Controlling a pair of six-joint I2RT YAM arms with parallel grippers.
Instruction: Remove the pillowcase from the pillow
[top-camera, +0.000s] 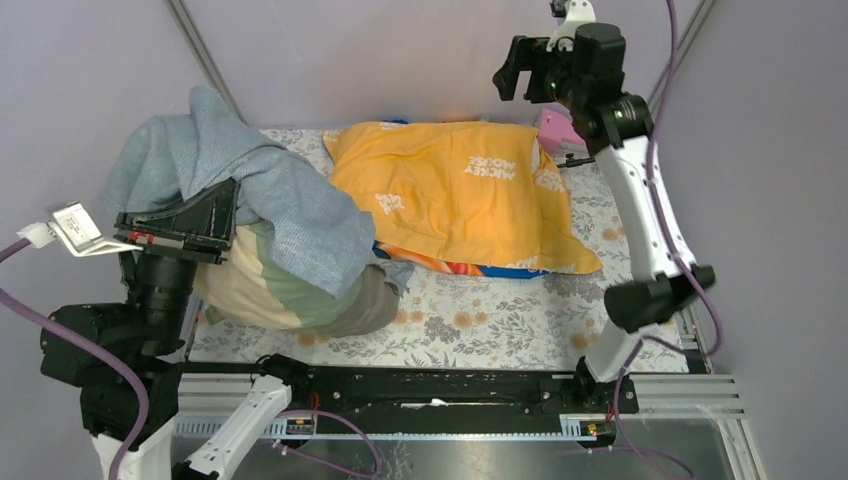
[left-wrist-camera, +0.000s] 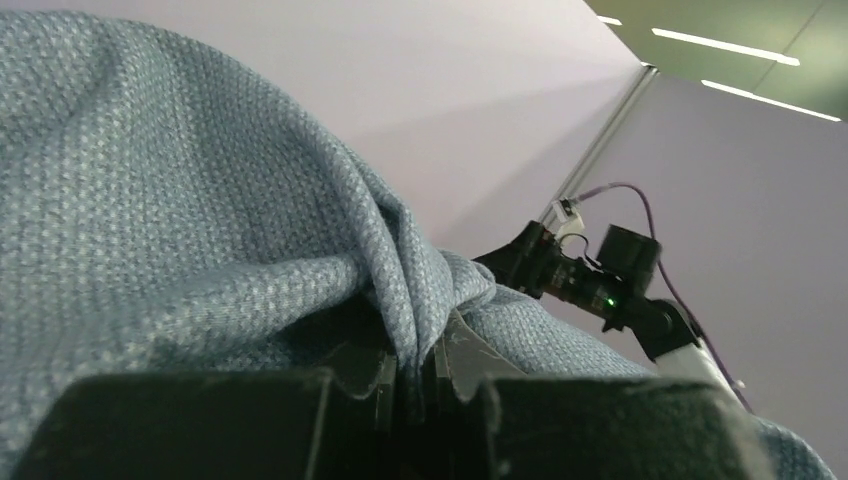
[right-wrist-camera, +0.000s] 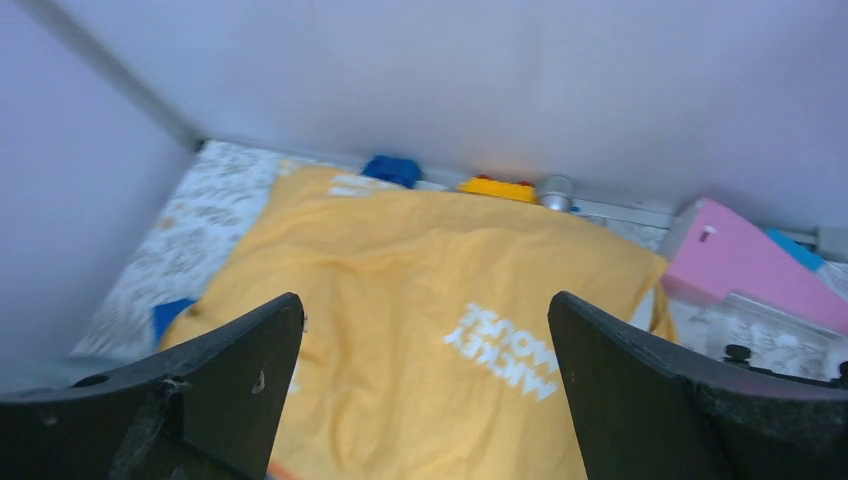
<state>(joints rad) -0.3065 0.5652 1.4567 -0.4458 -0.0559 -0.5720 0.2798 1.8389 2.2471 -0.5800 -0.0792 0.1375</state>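
Currently the left gripper (left-wrist-camera: 412, 366) is clamped tight on a gathered fold of the pillowcase (top-camera: 290, 215). The case is lifted at the left of the floral sheet (top-camera: 480, 320) and drapes over the pillow (top-camera: 265, 290).

Risk: the pinched fold is narrow, so a hard pull may slip it from the jaws. The draped fabric may also drag the whole pillow along, since nothing pins the pillow down. The right gripper (right-wrist-camera: 425, 340) hangs fully spread and empty above the orange case (top-camera: 450, 190).

Materials: the pillowcase is a coarse, dotted grey-blue weave, soft and deeply creased. The pillow is plump, pale and rounded.
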